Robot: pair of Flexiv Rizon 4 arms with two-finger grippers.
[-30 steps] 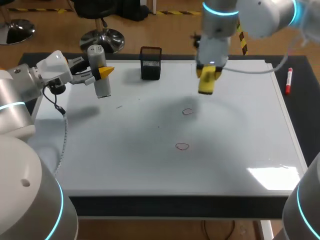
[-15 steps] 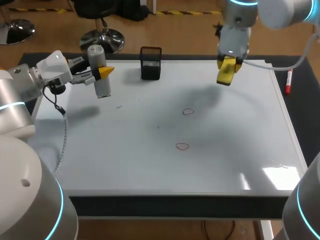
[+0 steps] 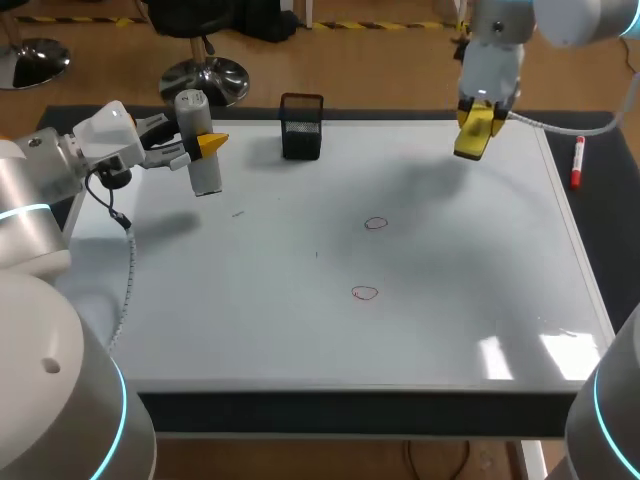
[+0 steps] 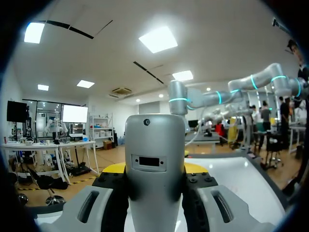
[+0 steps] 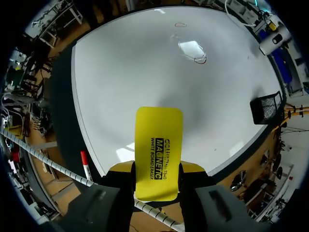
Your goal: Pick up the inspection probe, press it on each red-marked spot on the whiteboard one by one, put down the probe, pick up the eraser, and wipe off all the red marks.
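Eraser (image 3: 473,132): clamped in right gripper (image 5: 155,169), over whiteboard (image 3: 250,320) at 1 o'clock.
Probe (image 3: 199,145): clamped in left gripper (image 4: 155,186), 10 o'clock.
Upper red mark (image 3: 375,223), lower red mark (image 3: 365,293): near centre.
Advice: travel toward 7 o'clock, land eraser flat, cover each ring fully.

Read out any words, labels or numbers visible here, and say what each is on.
"MAGNETIC": on the eraser held in the right tool.
"WHITE BOARD ERASER": on the eraser, beside that word.
An outlined line of print next to "MAGNETIC": too faint to read.
Probe, whiteboard, red marker: no readable print.
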